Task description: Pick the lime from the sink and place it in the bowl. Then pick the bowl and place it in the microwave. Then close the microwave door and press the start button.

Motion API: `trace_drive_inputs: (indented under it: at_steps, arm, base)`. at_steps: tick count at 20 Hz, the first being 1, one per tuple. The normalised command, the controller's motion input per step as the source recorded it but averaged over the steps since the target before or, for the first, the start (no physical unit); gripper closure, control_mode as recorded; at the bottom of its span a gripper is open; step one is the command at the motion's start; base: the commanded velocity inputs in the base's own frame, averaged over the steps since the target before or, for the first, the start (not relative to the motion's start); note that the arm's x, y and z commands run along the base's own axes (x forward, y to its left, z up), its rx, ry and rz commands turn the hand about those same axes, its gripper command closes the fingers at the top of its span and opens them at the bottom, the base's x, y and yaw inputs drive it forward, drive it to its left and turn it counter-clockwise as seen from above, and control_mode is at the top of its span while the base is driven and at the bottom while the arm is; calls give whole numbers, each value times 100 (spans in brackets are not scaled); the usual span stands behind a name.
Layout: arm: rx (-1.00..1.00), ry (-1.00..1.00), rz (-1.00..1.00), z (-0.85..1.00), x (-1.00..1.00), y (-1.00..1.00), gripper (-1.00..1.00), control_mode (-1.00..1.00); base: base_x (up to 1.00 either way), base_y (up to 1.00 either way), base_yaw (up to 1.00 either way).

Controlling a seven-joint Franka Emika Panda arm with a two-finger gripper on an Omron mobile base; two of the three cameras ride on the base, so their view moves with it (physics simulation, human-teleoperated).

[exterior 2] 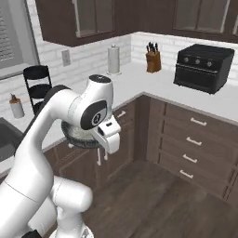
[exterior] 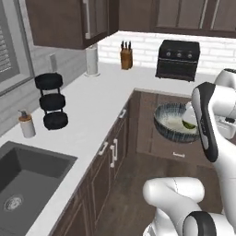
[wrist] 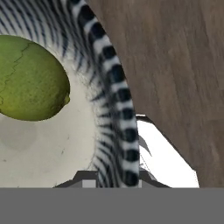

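Pincer [wrist: 117, 178]: narrow, clamped across the striped rim of the bowl [wrist: 114, 100], one tip inside the wall, one outside. Bowl body: off to one side of the grip, toward the corner counter [exterior: 99, 108] in the left base view, so carried by its edge, not from the centre; roughly level, slightly tipped at most. Lime [wrist: 30, 78]: loose on the pale inside of the bowl, near the wall beside the clamped stretch of rim, apart from the tips. Below the bowl: brown floor [exterior: 133, 203], nothing touching the underside; bowl held in open air. Just behind the bowl: brown drawer fronts [exterior: 159, 145] of the corner cabinets. Well apart from the bowl, low and to its left in the left base view: sink [exterior: 27, 179], with soap bottle [exterior: 26, 123] and black tiered stand [exterior: 53, 101] beyond it. Farthest from the bowl, along the back wall: paper roll [exterior: 92, 60], knife block [exterior: 126, 56], black oven with knobs [exterior: 178, 59]. Judgement: lime step done, carry to the microwave in hand; off-centre hold calls for level travel, otherwise risk of rolling fruit or slipping rim.
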Motion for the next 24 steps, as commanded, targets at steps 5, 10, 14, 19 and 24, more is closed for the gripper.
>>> trace_drive_inputs:
  at_steps: [5,10,14,19,24]
  arm:
    - [0,0,0,0,0,0,100,100]
    - [0,0,0,0,0,0,100,100]
    - [0,0,0,0,0,0,100,100]
    - [0,0,0,0,0,0,100,100]
    - [0,0,0,0,0,0,100,100]
  base:
    - [0,-4,-59]
    - [0,-8,-57]
    - [0,0,-58]
    - [0,-4,-57]
    - [0,0,-59]
